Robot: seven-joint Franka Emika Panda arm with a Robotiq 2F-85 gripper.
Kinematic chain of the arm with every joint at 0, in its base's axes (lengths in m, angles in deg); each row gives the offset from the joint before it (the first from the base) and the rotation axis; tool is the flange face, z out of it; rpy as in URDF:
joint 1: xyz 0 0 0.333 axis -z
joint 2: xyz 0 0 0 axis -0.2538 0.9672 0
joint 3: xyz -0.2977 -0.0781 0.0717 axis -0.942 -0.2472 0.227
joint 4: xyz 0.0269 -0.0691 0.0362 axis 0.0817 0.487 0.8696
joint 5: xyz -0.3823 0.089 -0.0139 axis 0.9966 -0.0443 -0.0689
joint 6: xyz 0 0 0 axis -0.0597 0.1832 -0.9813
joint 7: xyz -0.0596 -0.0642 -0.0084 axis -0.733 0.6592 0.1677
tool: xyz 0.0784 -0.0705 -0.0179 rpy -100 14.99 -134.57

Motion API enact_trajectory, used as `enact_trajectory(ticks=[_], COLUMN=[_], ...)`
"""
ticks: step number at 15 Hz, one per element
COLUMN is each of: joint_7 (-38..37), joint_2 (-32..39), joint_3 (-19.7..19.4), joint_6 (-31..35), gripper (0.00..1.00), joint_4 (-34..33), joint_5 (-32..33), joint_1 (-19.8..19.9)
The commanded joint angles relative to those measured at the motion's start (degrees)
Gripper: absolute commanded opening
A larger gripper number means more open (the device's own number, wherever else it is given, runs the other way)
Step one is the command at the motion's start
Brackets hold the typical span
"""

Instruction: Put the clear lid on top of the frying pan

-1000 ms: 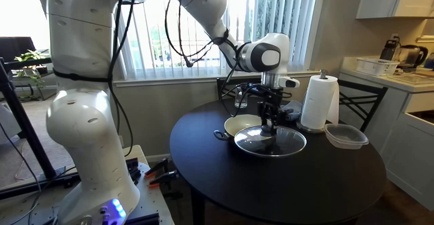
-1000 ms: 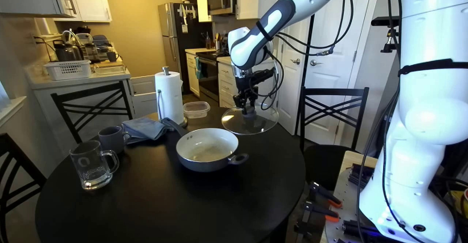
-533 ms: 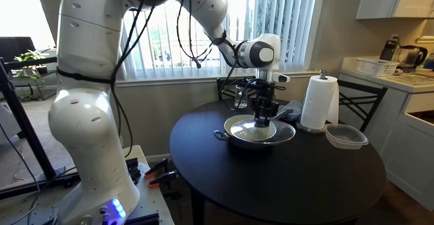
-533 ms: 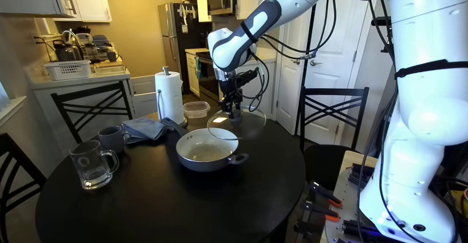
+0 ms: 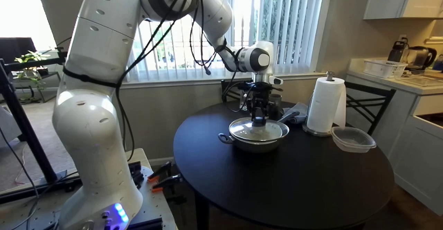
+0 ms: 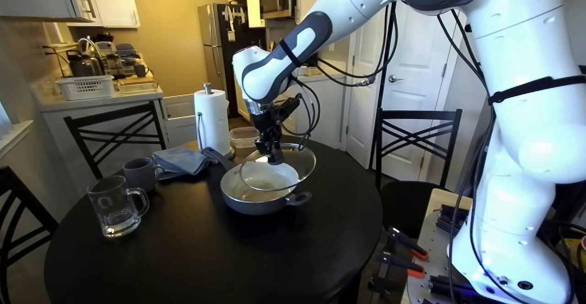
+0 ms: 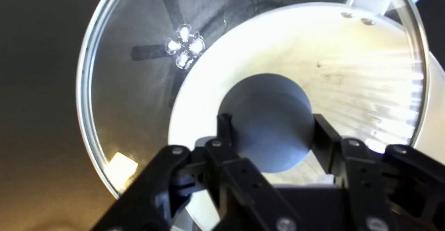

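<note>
My gripper [image 7: 273, 130] is shut on the dark knob of the clear lid [image 7: 139, 85], one finger on each side. The clear lid, round glass with a thin metal rim, is held over the frying pan and shows in both exterior views [image 5: 240, 129] [image 6: 302, 162]. In an exterior view, the lid looks tilted and off-centre, with part of the pan's opening uncovered. The frying pan [image 6: 256, 207] has a pale interior and grey outside and sits on the table. In the wrist view, the pan [image 7: 434, 119] extends past the lid's right edge. Whether the rims touch cannot be told.
A paper towel roll [image 6: 211, 121] and a folded cloth [image 6: 181, 162] are near the pan's long handle [image 6: 217, 156]. A glass mug [image 6: 116, 208] and a grey mug [image 6: 139, 173] stand on the table [image 6: 192, 258]. A plastic container [image 5: 353, 140] lies beyond the towel roll.
My gripper has carried the clear lid from beside the frying pan to mostly over it, moving left in both exterior views. The pan has not moved.
</note>
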Motion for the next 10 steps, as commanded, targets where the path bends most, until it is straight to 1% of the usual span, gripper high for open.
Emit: enact_trajectory(ticks=[1, 4, 6, 10], joint_7=[5.59, 8.75, 10.91, 13.79], joint_2=[0.82, 1.19, 1.41, 2.29], joint_3=[1.31, 2.33, 3.29, 4.44], joint_6=[-0.04, 2.35, 3.35, 2.03], gripper=[0.33, 0.33, 0.33, 0.33], joint_4=[-2.33, -2.65, -3.04, -4.20], joint_5=[0.81, 0.42, -1.07, -3.79], joint_1=[0.16, 0.28, 0.88, 1.76])
